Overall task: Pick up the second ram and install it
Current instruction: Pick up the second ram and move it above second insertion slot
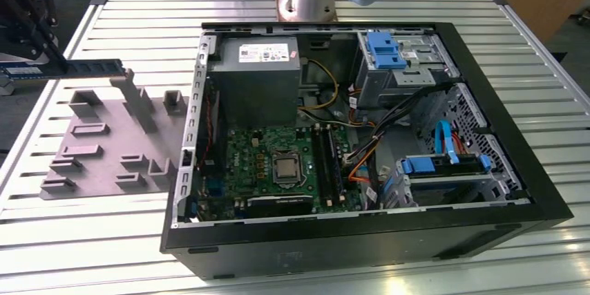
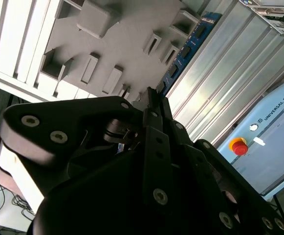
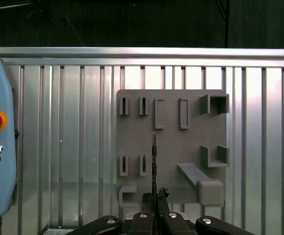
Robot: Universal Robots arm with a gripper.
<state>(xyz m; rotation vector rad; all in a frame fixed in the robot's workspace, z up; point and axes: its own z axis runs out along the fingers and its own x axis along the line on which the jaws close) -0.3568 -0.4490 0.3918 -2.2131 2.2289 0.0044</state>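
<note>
One ram (image 1: 92, 68) in claw (image 3: 155, 197), above fixture (image 1: 103, 148)

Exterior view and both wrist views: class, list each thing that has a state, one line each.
second ram: held in the air, not installed.
gripper: jaws shut on the second ram.
computer case: lying flat, side panel off.
grey fixture: flat on the table.

The second ram (image 1: 90, 68) is dark, fixture (image 1: 103, 144) grey, motherboard (image 1: 247, 151) green, table (image 1: 138, 13) ribbed silver.
</note>
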